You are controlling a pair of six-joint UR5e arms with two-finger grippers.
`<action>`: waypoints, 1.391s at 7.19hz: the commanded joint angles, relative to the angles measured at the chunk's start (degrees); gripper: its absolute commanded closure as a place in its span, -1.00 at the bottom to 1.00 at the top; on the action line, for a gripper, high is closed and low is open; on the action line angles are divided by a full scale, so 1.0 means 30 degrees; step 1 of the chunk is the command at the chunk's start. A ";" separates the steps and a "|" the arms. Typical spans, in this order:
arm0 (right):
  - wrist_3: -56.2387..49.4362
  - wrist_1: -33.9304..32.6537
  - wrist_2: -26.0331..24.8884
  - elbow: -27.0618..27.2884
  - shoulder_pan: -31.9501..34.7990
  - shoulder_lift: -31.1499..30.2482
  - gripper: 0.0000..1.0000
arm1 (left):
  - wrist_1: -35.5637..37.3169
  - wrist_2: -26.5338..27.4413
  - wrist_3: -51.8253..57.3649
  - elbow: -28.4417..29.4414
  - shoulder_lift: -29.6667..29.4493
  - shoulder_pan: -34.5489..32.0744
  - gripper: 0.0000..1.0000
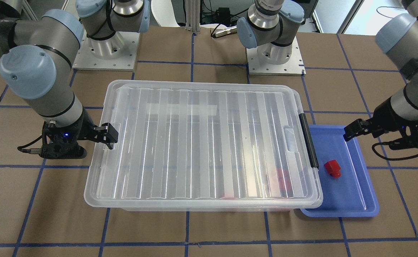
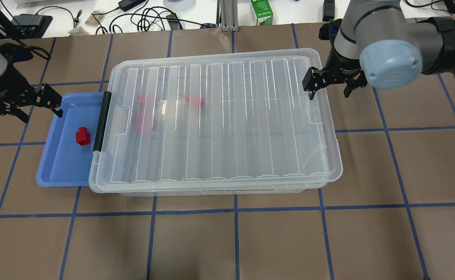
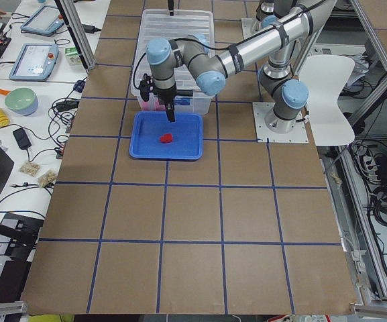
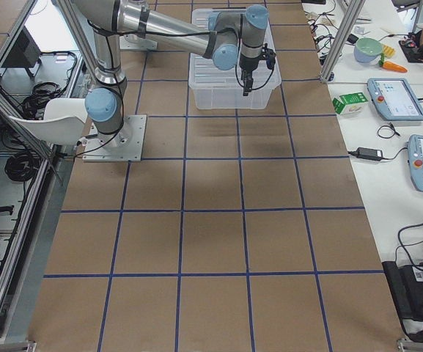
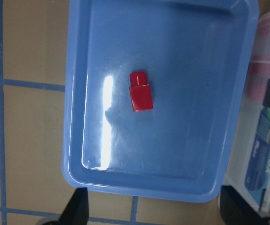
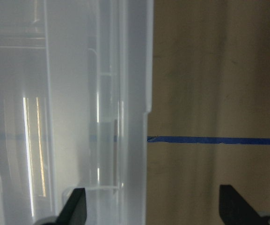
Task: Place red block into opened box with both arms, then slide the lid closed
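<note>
The clear box (image 2: 219, 191) lies across the table's middle with its ribbed lid (image 2: 227, 116) on top, covering nearly all of it. Blurred red blocks (image 2: 194, 100) show through the lid near the black latch (image 2: 100, 120). One red block (image 2: 83, 137) (image 5: 141, 92) lies alone in the blue tray (image 2: 56, 171) beside the latch end. My left gripper (image 2: 41, 114) (image 5: 158, 211) hangs open and empty over the tray, apart from that block. My right gripper (image 2: 328, 96) (image 6: 156, 211) is open at the box's other short end, one finger over the lid's rim, one past it.
The tray (image 1: 352, 200) butts against the box's latch end (image 1: 309, 141). Both arm bases stand on metal plates (image 1: 105, 53) behind the box. A green carton (image 2: 261, 11) and cables lie beyond the table's far edge. Brown tabletop with blue tape lines surrounds the box.
</note>
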 commanded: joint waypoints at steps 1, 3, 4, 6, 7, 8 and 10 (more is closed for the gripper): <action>-0.0591 0.0014 -0.0027 0.0045 -0.0509 0.0013 -1.00 | 0.2514 -0.0002 0.0158 -0.0908 -0.1857 0.0027 -1.00; -0.1524 0.0014 -0.0027 0.0045 -0.1155 -0.0016 -1.00 | 0.3826 0.0027 -0.0017 -0.1027 -0.3439 0.0027 -1.00; -0.1645 -0.0015 -0.0027 0.0045 -0.1389 -0.0016 -1.00 | 0.4095 -0.0031 -0.0162 -0.1027 -0.4026 0.0027 -1.00; -0.2435 0.0014 -0.0027 0.0016 -0.2004 -0.0045 -1.00 | 0.4567 -0.0031 -0.0134 -0.1056 -0.4790 -0.0032 -1.00; -0.2843 0.0014 -0.0056 0.0016 -0.2297 -0.0045 -1.00 | 0.4567 -0.0032 -0.0163 -0.1056 -0.4996 -0.0090 -1.00; -0.3427 0.0014 -0.0057 0.0016 -0.2822 -0.0132 -1.00 | 0.4567 -0.0061 -0.0163 -0.1056 -0.5056 -0.0119 -1.00; -0.3931 0.0014 -0.0056 -0.0013 -0.3266 -0.0134 -1.00 | 0.4567 -0.0119 -0.0163 -0.1056 -0.5086 -0.0178 0.14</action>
